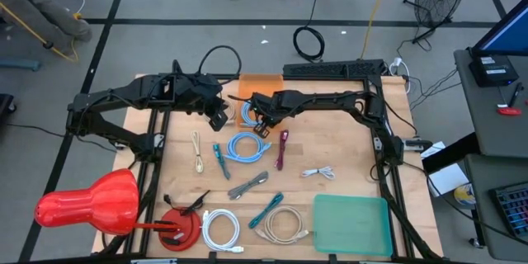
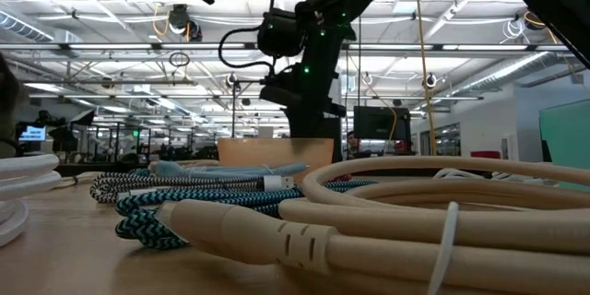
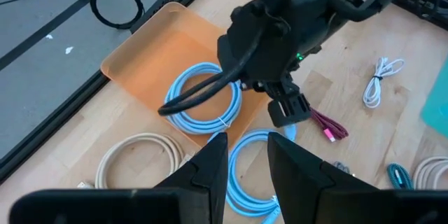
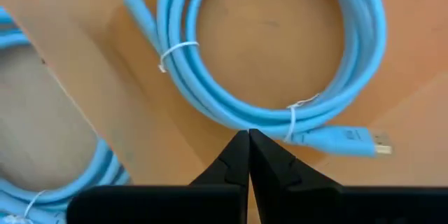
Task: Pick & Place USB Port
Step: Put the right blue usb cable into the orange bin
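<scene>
While both arms reach over the far half of the wooden table (image 1: pixel 346 153) in the high view, the right gripper (image 1: pixel 257 116) hangs at the orange tray (image 1: pixel 247 83) and the left gripper (image 1: pixel 218 116) just beside it; a second blue cable (image 1: pixel 247 146) and a green tray (image 1: pixel 351 224) lie nearer, on the wood

From table height, a beige cable (image 2: pixel 387 212) fills the front, with a ceiling of strip lights behind

Looking past the left wrist, its fingers (image 3: pixel 210 168) stand apart, holding nothing

Looking past the right wrist, the fingers (image 4: pixel 241 157) are pressed together, empty, above the coiled blue cable (image 4: pixel 280 63) lying in the tray
</scene>
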